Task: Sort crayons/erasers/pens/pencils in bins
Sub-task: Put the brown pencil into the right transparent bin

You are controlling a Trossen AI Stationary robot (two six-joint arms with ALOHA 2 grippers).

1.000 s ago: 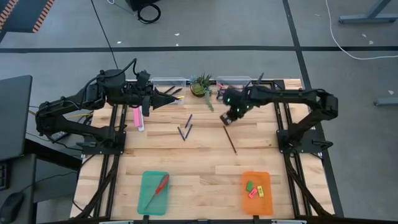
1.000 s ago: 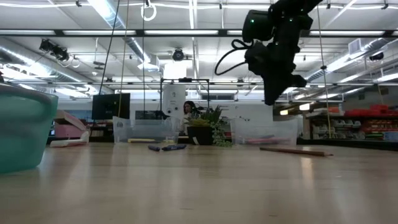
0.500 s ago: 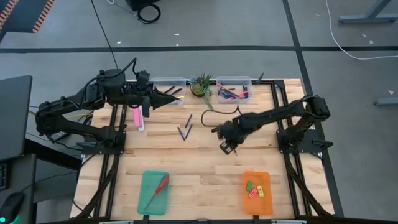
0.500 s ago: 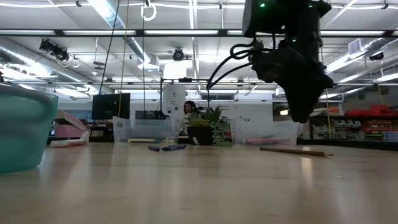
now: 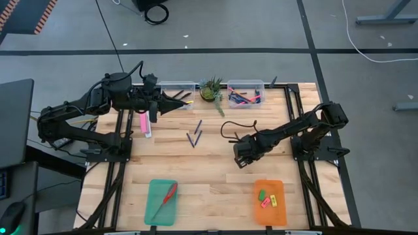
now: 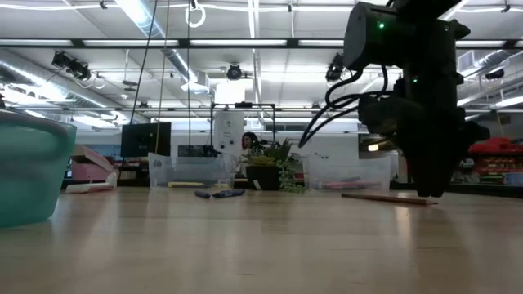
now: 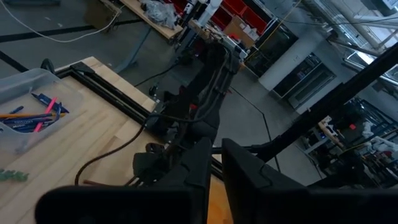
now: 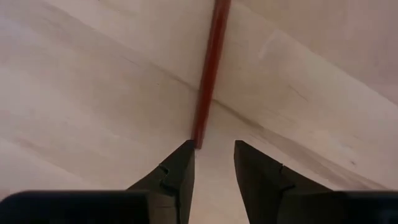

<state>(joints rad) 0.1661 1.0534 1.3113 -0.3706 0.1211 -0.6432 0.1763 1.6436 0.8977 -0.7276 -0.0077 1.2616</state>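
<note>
The right arm reaches across the middle of the table [image 5: 209, 189] and bends down low. Its gripper [image 5: 240, 160] points straight down at the wood, very near it. The two fingers [image 8: 177, 174] are spread a little, with a gap between them. A thin dark red pencil [image 8: 208, 74] lies flat on the wood just in front of the fingertips. One end of it is right by the tip of one finger, and the fingers are not holding it. In the low view the pencil [image 6: 384, 198] lies on the table beside the gripper [image 6: 425, 184].

The left arm is stretched out level along the far left side of the table. Its gripper [image 5: 175, 104] points at the clear bin [image 5: 176, 87] there. Its fingers [image 7: 249, 171] are pressed close together and hold nothing.

Three blue pens [image 5: 194, 134] lie in the middle of the table. The other clear bin [image 5: 246, 83] has pens in it. The erasers [image 5: 268, 198] lie in the orange tray [image 5: 258, 212]. The green tray [image 5: 154, 196] holds a red screwdriver [image 5: 166, 198].
</note>
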